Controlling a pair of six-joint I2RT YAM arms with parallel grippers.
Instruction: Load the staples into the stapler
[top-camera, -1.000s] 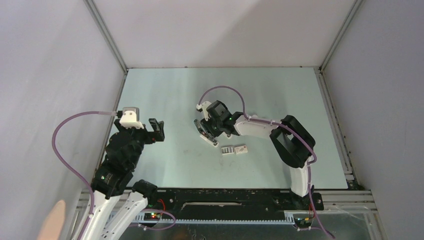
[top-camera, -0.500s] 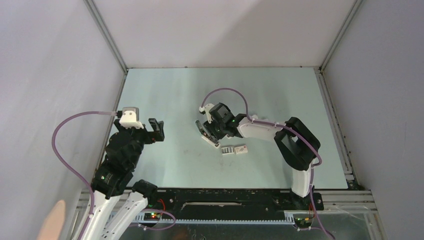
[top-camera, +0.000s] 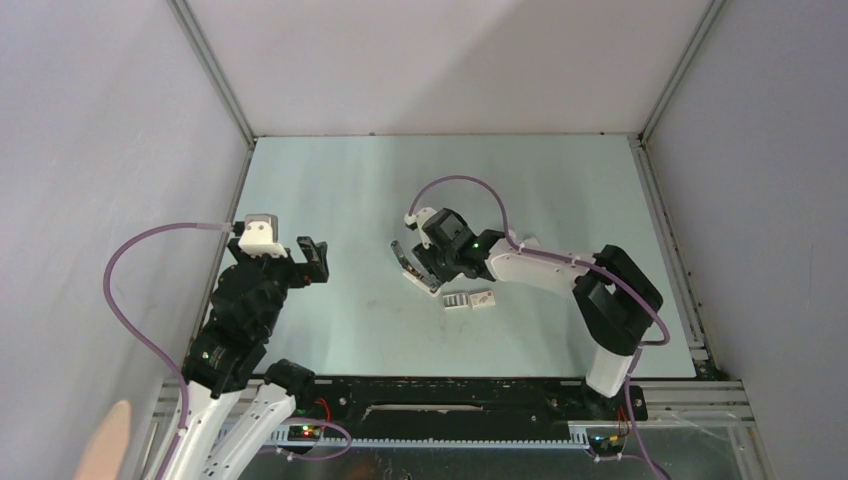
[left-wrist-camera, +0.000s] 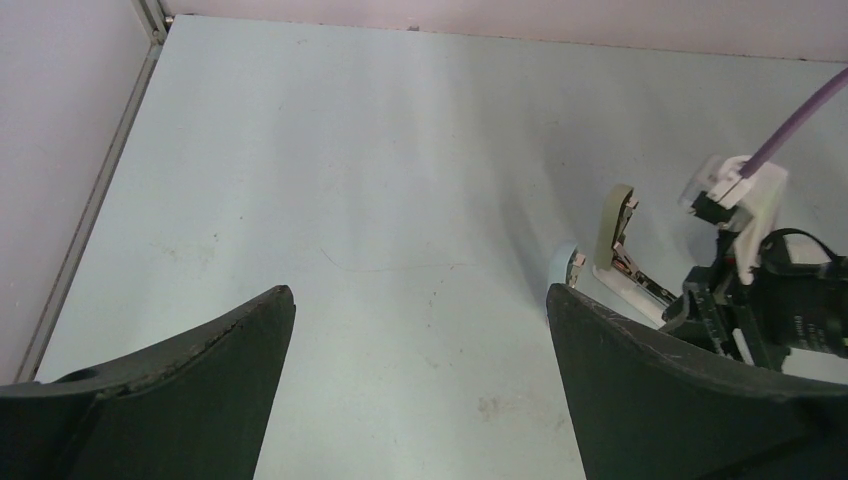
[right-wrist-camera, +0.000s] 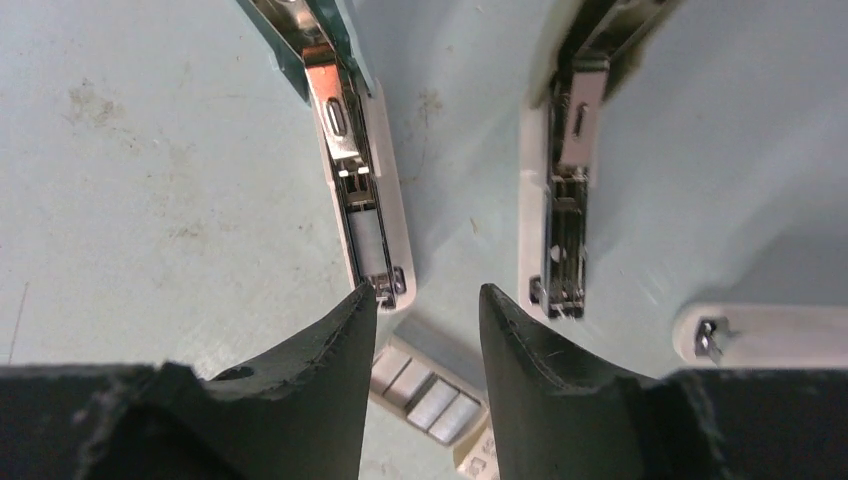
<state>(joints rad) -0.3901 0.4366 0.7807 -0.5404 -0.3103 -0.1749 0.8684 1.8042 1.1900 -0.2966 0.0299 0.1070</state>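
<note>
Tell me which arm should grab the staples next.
Right. The right gripper hangs open over the opened stapler, the staples just beside it; the left gripper hovers open far off to the left.

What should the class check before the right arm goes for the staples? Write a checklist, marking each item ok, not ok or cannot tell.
1. Stapler lying opened, metal channel showing: ok.
2. Staples lying free on the table, beside the white box: ok.
3. Right fingers apart with nothing between them: ok.
4. Left fingers apart and well away from the stapler: ok.
5. Channel free of old staples: cannot tell.
</note>
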